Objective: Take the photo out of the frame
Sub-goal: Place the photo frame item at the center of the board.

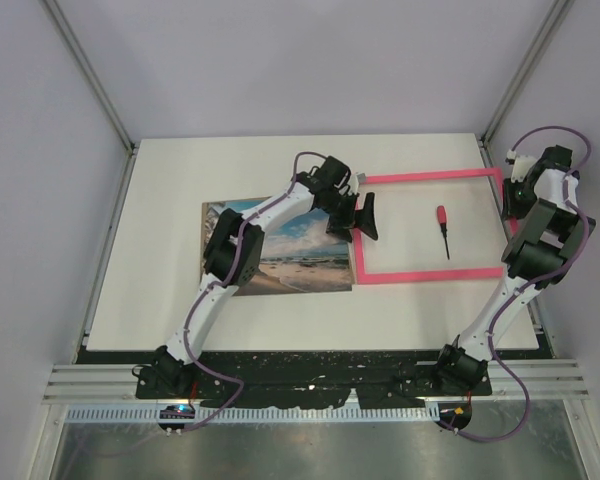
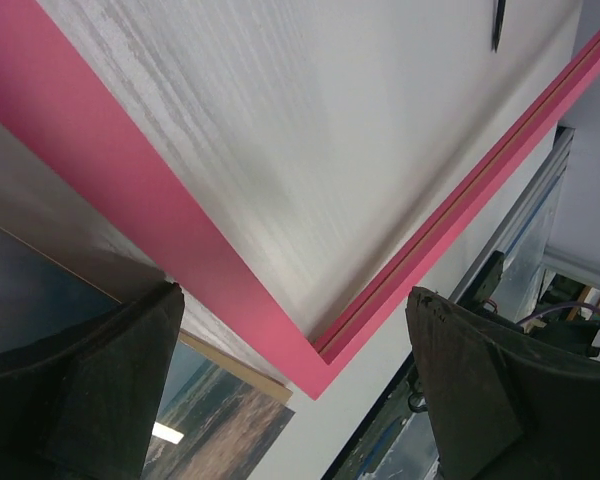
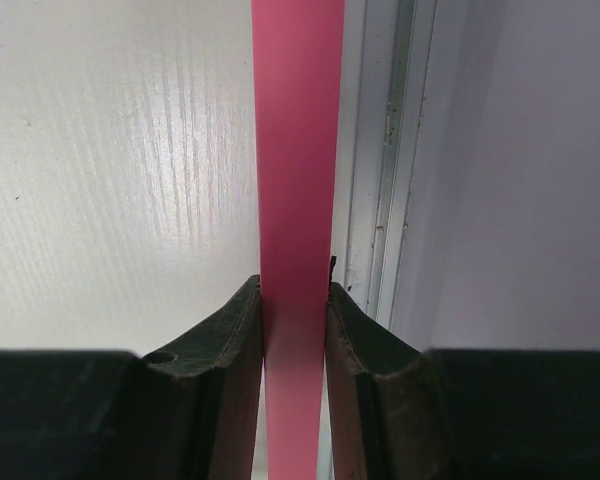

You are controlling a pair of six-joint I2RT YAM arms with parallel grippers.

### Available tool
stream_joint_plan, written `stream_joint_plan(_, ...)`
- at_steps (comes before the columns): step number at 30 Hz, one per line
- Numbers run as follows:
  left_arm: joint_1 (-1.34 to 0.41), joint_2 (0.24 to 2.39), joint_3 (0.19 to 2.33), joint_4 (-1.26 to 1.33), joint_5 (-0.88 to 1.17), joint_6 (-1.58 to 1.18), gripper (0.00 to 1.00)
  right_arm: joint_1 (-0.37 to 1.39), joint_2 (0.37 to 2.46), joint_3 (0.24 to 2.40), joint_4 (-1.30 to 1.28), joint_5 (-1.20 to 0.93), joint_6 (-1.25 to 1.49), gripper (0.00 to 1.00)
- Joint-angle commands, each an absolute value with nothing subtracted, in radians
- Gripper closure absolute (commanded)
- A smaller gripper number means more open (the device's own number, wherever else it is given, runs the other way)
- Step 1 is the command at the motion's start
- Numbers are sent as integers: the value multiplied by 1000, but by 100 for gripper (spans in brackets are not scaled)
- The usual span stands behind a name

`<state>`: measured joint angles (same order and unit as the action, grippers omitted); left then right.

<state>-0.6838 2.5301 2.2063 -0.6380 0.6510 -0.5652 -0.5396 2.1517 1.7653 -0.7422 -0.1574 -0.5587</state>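
The pink frame (image 1: 430, 177) lies on the right half of the table, and bare table shows through its opening. The beach photo (image 1: 300, 255) lies flat to its left, outside the frame and partly hidden under my left arm. My left gripper (image 1: 358, 218) hangs open over the frame's left bar with nothing between its fingers. In the left wrist view the frame's corner (image 2: 180, 230) and the photo (image 2: 220, 430) lie below the spread jaws of the left gripper (image 2: 295, 400). My right gripper (image 1: 510, 205) is shut on the frame's right bar (image 3: 298, 150), both fingers (image 3: 235, 330) pressed against it.
A red-handled screwdriver (image 1: 444, 230) lies inside the frame's opening, its tip (image 2: 498, 25) showing in the left wrist view. A tan board edge (image 2: 242, 372) borders the photo. The table's right edge rail (image 3: 380, 150) and the side wall run close beside the right gripper.
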Motion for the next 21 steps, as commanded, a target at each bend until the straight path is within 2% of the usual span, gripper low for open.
stream_joint_plan(1, -689, 2484, 2151, -759, 545, -508, 1, -540, 2137, 1812, -730, -152, -607, 92)
stream_joint_plan(8, -689, 2482, 2161, -773, 526, -496, 1, -538, 2160, 1819, -732, -138, -614, 92)
stream_joint_plan(21, -650, 2427, 2164, -773, 557, -463, 1, -514, 2155, 1703, -609, -71, -572, 91)
